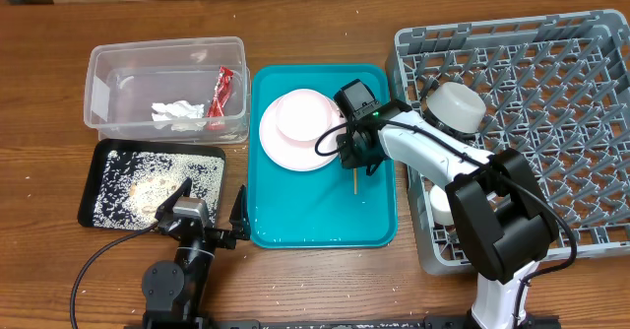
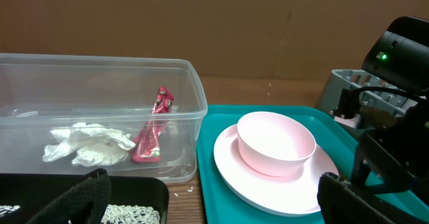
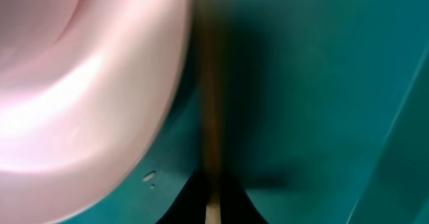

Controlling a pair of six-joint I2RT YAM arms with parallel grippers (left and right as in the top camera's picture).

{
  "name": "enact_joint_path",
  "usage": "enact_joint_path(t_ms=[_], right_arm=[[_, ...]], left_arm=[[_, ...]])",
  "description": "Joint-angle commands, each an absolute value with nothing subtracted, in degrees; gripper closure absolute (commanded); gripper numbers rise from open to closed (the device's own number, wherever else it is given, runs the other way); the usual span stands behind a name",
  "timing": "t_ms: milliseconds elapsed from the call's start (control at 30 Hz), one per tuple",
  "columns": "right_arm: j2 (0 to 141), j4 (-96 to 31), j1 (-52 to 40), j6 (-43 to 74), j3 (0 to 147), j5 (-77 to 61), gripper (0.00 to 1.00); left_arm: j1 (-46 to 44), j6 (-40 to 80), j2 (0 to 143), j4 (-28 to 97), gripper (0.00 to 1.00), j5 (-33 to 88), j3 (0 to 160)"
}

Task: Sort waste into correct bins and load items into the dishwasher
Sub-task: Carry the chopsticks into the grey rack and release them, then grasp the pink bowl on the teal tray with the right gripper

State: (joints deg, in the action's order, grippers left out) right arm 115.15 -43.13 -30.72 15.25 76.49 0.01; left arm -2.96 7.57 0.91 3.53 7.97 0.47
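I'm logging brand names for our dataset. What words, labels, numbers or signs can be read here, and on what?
No text can be read.
Red wrapper: printing too small and blurred to read.
White label on the clear tub: looks blank, nothing legible.

Speaker A: What is held in the clear tub (image 2: 100, 83)?

Speaker B: A crumpled white tissue (image 2: 90, 145) is seen at its middle. A red snack wrapper (image 2: 151, 133) is propped near its right wall.

Speaker A: And around the tub?

Speaker B: A teal tray (image 2: 213, 127) is set just right of it, with a pink bowl (image 2: 275, 143) on a white plate (image 2: 268, 197). In front, a black tray (image 2: 27, 184) with white crumbs (image 2: 131, 214) is glimpsed.
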Motion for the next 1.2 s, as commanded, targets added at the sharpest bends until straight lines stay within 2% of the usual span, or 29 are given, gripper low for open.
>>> enact_joint_path(t_ms=[0,233,400,767,900,1033,1167], right_arm=[[115.2,-44.6,-29.7,14.8,77.4,0.4,0.96],[104.7,-50.2,-25.9,14.1,81.6,1.6,0.96],[94.1,-51.8,-22.0,7.5,82.1,2.1,0.96],[98.6,-52.6,-13.6,0.1,80.4,0.4,0.95],[99.1,-54.0,-14.7,0.0,80.4,2.8,0.63],[97.5,-54.9,-16.0,0.8,82.2,2.2,0.59],[95.3,-53.3,-18.7,0.9,82.7,-7.6,0.57]], left_arm=[[-2.8,8.2,0.4,3.6,0.00,8.5,0.3],[-2.8,8.2,0.4,3.6,0.00,8.5,0.3],[-2.8,8.2,0.4,3.6,0.00,8.5,0.3],[-2.8,8.2,0.4,3.6,0.00,8.5,0.3],[-2.8,8.2,0.4,3.6,0.00,8.6,0.3],[-2.8,8.2,0.4,3.6,0.00,8.5,0.3],[-2.8,8.2,0.4,3.6,0.00,8.6,0.3]])
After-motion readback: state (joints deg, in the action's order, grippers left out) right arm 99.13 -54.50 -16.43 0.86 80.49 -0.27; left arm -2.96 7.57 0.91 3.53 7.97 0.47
